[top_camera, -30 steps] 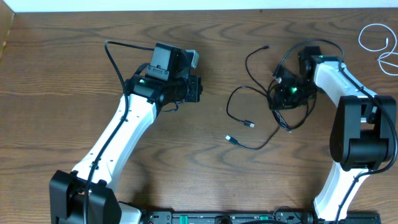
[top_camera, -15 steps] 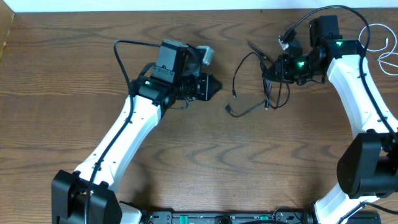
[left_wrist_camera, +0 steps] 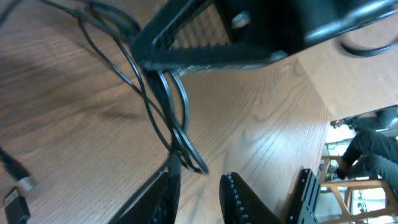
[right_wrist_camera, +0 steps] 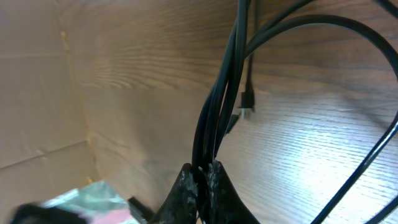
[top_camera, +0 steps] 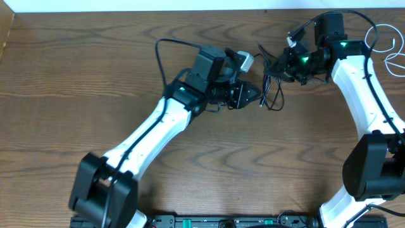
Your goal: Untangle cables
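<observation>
Black cable (top_camera: 273, 95): mostly lifted off the table (top_camera: 63, 76). Several strands are bunched in the right pincer (top_camera: 288, 63), w/ loops hanging just below it. One plug end (right_wrist_camera: 246, 104) dangles free beyond the fingertips.
White cable (top_camera: 393, 60): on the table well apart from the right pincer, on its outer side. Partly hidden by the right arm (top_camera: 361, 82); I see no contact w/ the black one.
Right pincer: clamped on the black bundle, tips together w/ strands pinched between.
Left pincer (left_wrist_camera: 199, 199): fingers apart, the low end of one loop right at the gap, nothing gripped yet.
Step (my read): left pincer takes one strand under the right pincer, then pulls away to open the tangle.
Doing it well: close on a single strand, not the pair crossing beside it. Grip near the loop's bottom and pull slowly, away from the right pincer. Stop if the whole bundle drags, since that prob. means the knot is tightening.
Left arm (top_camera: 152, 133): stretched diagonally toward the right pincer, wrist rolled, tips aimed at the loops.
Right arm: bent, wrist turned inward, bundle held raised.
</observation>
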Controlling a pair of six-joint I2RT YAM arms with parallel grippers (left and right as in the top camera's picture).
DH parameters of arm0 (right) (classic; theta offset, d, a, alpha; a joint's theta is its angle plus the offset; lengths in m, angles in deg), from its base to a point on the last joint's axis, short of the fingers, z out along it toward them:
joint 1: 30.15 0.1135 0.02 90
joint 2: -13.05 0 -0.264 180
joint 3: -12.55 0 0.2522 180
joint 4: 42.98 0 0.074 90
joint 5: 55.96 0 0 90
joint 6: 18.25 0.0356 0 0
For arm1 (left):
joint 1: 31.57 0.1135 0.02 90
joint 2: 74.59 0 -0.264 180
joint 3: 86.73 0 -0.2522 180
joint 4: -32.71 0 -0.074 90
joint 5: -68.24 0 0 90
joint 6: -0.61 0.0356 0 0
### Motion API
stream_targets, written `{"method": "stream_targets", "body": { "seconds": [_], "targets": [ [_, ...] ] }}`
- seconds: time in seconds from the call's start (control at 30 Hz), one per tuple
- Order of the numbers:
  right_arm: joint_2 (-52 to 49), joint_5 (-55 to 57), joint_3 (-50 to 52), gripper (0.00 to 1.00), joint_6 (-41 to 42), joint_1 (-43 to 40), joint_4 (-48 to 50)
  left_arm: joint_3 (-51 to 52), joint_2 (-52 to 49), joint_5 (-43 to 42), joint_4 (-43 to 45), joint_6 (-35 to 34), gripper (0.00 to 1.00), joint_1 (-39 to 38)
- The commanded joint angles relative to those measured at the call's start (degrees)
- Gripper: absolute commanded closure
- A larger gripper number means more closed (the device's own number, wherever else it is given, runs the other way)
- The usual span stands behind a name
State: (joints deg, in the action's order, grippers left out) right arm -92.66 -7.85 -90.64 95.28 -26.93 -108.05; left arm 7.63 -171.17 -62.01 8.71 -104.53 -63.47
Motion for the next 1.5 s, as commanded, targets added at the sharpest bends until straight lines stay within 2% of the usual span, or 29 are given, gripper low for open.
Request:
{"method": "stream_targets", "body": {
  "seconds": [0.0, 0.17, 0.73, 1.0, 1.13, 1.3, 1.47],
  "targets": [
    [0.0, -4.0, -0.4, 0.99, 1.5, -1.3, 0.0, -0.5, -2.6, -0.5, 3.1, -1.8, 0.73, -0.3],
    [0.0, -4.4, -0.4, 0.99, 1.3, -1.3, -0.3, -0.5, -3.7, -0.3, 7.9, -2.1, 0.72, -0.3],
    [0.0, -5.3, -0.4, 0.99, 1.0, -1.4, -0.3, -0.5, -8.7, -0.2, 13.2, -2.1, 0.69, -1.4],
    [0.0, -5.3, -0.4, 0.99, 0.0, -1.4, -1.0, -0.5, -9.9, 2.4, 13.8, -2.1, 0.70, -1.4],
    [0.0, -5.5, -0.4, 0.99, -0.4, -1.4, -1.5, -0.5, -9.9, 4.3, 13.9, -2.1, 0.74, -1.3],
    [0.0, -11.2, -0.4, 0.99, -3.7, -1.7, -2.8, -0.5, -9.9, 8.0, 13.7, -2.1, 0.77, -1.3],
    [0.0, -24.4, -0.4, 0.99, -8.8, -4.8, -3.3, -0.5, -9.9, 12.1, 11.0, -2.1, 0.77, -1.3]
  ]
}}
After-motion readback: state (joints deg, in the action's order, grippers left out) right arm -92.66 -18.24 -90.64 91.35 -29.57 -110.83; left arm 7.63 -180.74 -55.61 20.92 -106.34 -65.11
